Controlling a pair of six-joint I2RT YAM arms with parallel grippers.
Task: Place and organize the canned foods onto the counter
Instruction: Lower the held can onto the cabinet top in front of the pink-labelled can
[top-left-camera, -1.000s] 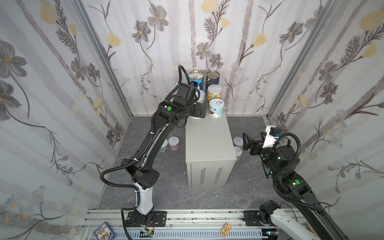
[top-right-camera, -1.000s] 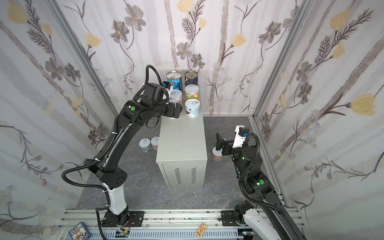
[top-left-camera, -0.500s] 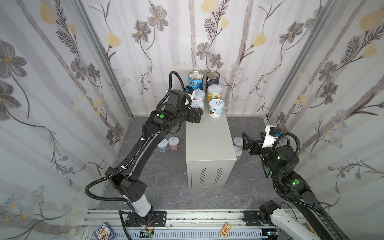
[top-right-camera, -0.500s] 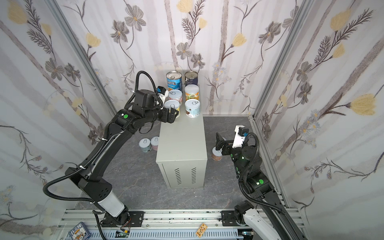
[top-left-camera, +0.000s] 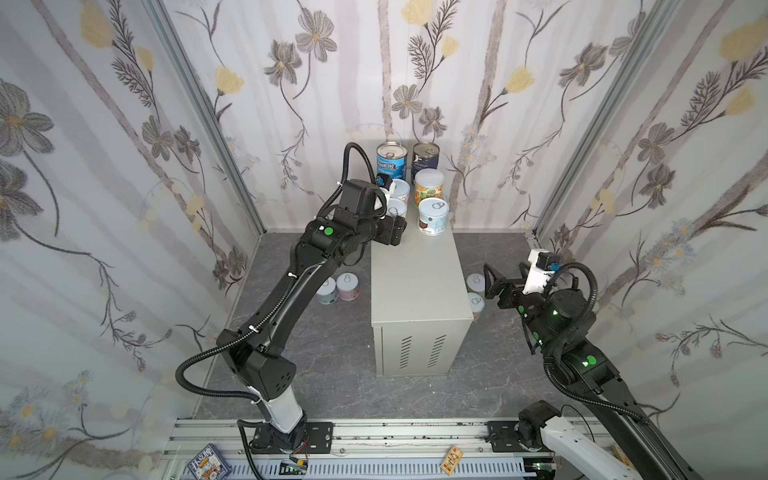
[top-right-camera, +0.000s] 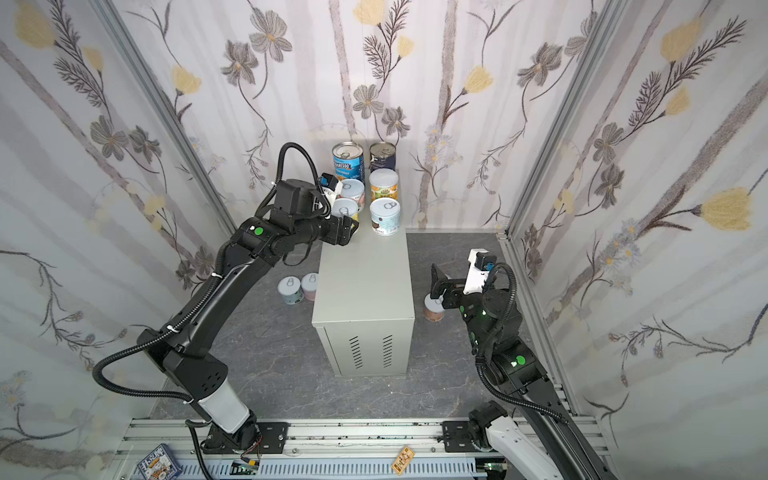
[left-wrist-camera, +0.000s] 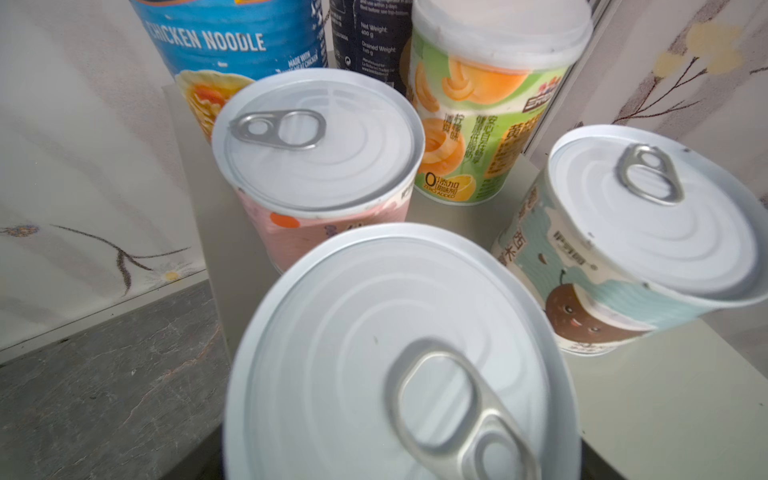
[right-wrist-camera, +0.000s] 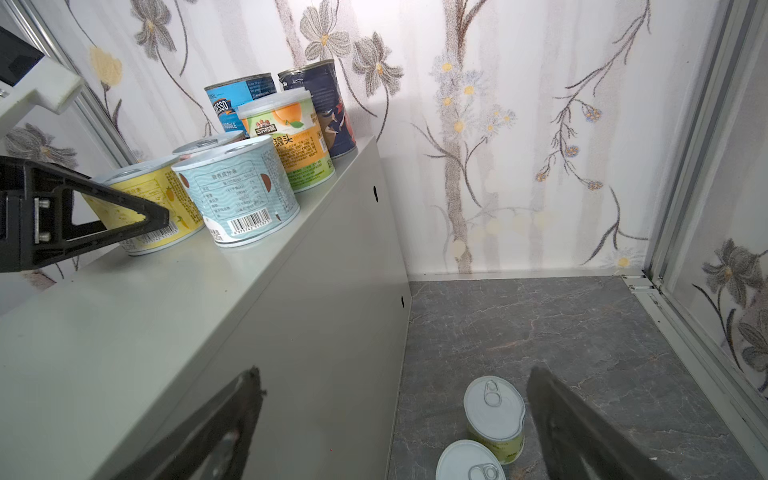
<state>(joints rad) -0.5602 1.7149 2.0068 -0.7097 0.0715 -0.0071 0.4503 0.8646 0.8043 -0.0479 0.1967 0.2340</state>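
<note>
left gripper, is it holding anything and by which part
Cannot tell: the left gripper straddles the yellow can at its side wall, the can standing on the counter, but a closed grip isn't visible.

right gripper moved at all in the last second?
No. The right gripper hangs open in the same spot beside the counter, lined up as before with the floor cans at the counter's side.

Three walls (top-left-camera: 353, 83) papered in pale vertical stripes with grey and yellow flowers enclose the cell, joined at the back by aluminium corner posts (top-left-camera: 203, 104). The floor (top-left-camera: 332, 365) is dark grey and marbled; a slotted aluminium rail (top-left-camera: 395, 432) runs along its near edge under even, diffuse light.
</note>
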